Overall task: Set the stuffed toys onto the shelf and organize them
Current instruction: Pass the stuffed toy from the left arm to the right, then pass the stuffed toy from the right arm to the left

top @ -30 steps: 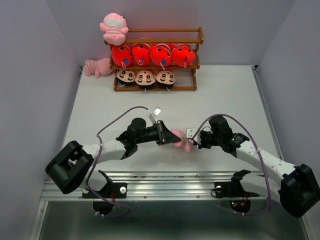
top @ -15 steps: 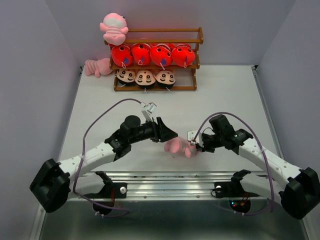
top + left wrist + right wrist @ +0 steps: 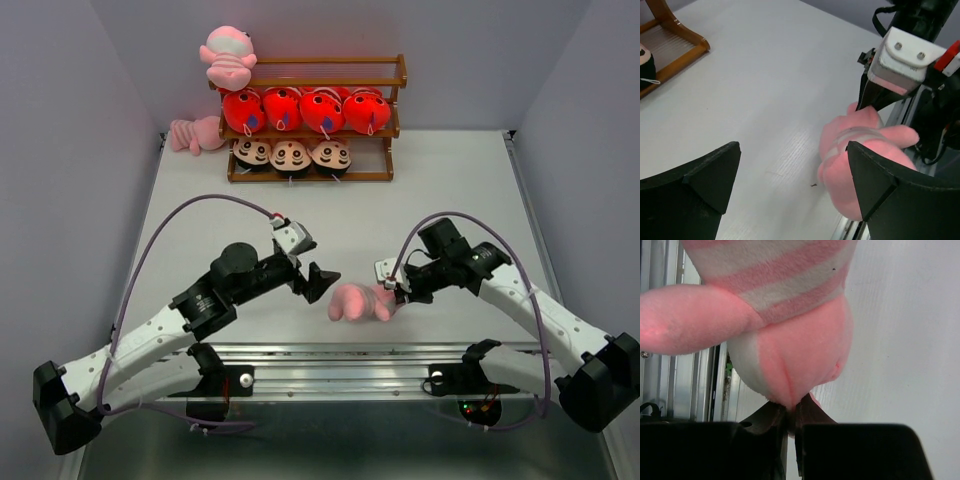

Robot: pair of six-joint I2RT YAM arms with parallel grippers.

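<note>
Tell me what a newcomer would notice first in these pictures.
A pink striped toy is front and centre, pinched by the right gripper, with the left gripper open beside it. Behind, the shelf holds a bright row of four red fish on its middle tier.

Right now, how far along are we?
Done: four red fish fill the shelf's middle tier, three boy dolls the bottom, one pink frog on top. In hand: right gripper pinches a second frog; left gripper open. Left: that frog, and a third frog beside the shelf.
</note>
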